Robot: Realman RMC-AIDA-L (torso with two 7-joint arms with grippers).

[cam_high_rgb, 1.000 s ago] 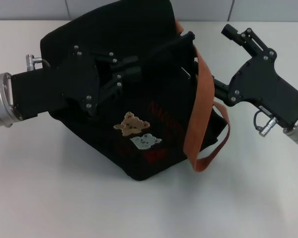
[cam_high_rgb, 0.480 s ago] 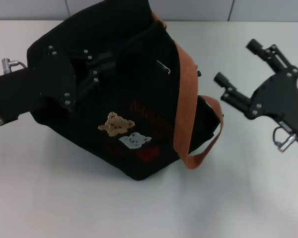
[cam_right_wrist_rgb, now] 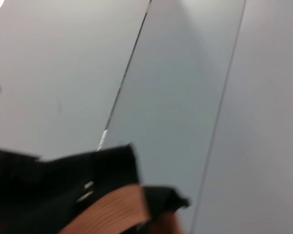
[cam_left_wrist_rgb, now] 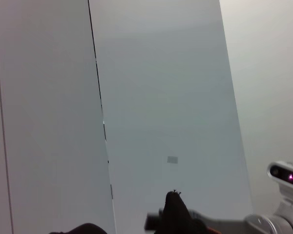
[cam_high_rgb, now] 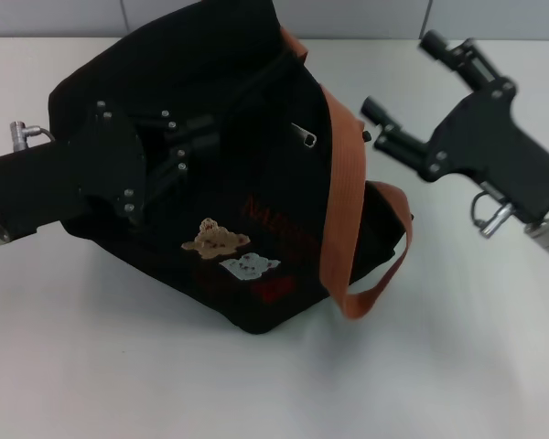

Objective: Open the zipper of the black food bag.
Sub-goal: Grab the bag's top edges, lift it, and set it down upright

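Moved: right gripper [cam_high_rgb: 401,94] back toward bag [cam_high_rgb: 247,229], upper right, jaws wide. Left gripper [cam_high_rgb: 199,146] pins bag; grip unclear.

The left gripper [cam_high_rgb: 201,137] is matte black, built of flat plates and linkage bars fastened with small silver screws; a silver elbow fitting juts from its boxy black body, which joins a silver wrist cuff; the right gripper [cam_high_rgb: 412,91] is the same black build, with round-tipped fingers [cam_high_rgb: 382,117], a silver connector with a thin cable loop, and a cyan light on its grey wrist.
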